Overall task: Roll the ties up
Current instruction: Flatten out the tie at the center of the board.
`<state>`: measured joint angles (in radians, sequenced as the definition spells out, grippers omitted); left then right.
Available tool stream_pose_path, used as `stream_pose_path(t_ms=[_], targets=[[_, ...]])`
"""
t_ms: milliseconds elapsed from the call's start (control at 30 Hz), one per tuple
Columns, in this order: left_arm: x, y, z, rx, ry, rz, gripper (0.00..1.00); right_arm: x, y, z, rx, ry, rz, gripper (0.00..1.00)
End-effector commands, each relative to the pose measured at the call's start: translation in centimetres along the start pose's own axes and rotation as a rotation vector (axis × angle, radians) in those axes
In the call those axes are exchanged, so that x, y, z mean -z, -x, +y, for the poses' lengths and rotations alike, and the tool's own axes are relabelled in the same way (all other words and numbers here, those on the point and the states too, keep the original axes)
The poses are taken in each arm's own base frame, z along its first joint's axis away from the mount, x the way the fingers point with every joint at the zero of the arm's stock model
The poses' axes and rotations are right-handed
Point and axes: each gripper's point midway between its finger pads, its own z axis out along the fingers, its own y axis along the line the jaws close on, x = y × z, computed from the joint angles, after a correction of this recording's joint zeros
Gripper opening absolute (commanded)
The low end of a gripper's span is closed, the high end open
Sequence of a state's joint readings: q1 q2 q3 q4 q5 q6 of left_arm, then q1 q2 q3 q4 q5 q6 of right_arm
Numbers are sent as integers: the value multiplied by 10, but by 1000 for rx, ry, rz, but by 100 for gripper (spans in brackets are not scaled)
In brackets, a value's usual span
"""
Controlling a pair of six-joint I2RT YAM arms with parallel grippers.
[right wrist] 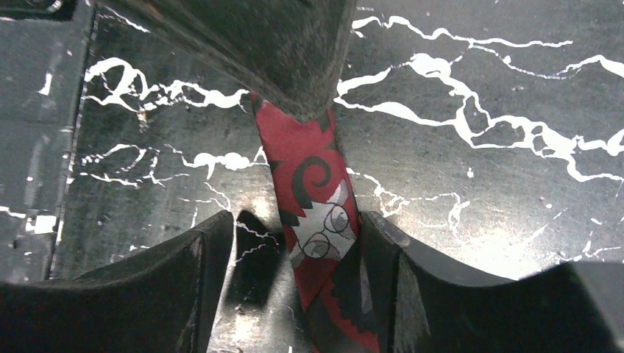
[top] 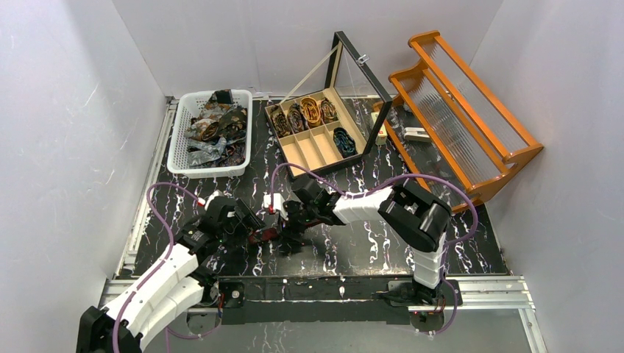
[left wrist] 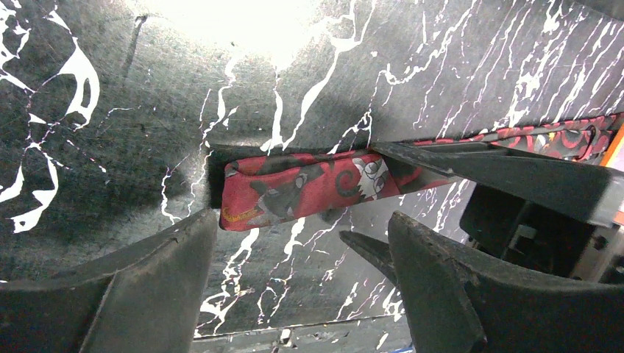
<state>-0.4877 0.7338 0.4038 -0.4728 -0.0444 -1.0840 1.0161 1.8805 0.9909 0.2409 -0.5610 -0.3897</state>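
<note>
You've got one red and black patterned fabric tie (left wrist: 294,193) lying flat on the black, white-veined marble-look table (left wrist: 110,147), near the front edge, btw the two arms. Its blunt folded end points toward your left gripper (left wrist: 302,220); the rest runs off to the right as a narrow strip.

The left gripper's fingers are spread wide, tips just short of that folded end, one on each side, nothing pinched. Your right gripper (right wrist: 294,220) sits over the strip w/ its fingers apart too. The tie passes btw them, close against the finger (right wrist: 427,294) on the right of the right wrist view, w/ bare table showing on the other side, so it straddles the fabric w/o clamping it. Further along in that view a dark finger crosses over the tie; can't tell whether it presses on the cloth.

Back left: a white slotted plastic basket (top: 176,147) holding a heap of loose ties (top: 213,125), dark patterned. Back centre: an open wooden box w/ dividers (top: 313,147), glass lid raised. It holds coiled ties (top: 311,110), four in the rear row, plus a blue coil (top: 344,141) in a compartment nearer you. Just beside the box, back right, is an orange wooden rack w/ ribbed clear panels (top: 471,110)
</note>
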Motion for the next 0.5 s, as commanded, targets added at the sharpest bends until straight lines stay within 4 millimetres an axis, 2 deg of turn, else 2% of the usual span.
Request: stream_pose_path(t_ms=[0,133,333,400,467], targets=[[2,0,5,10,13,-12,83,-2,-10,-7,24,-43,22,71],[2,-1,7,6,10,-15,84,0,-16,-9,39,-68,43,70],[-2,-2,14,11,28,-21,84,1,-21,-7,33,-54,68,57],[-4,-3,19,8,44,-21,84,1,-20,-7,36,-54,70,55],[-5,-3,19,9,46,-23,84,3,-14,-6,40,-46,57,59]])
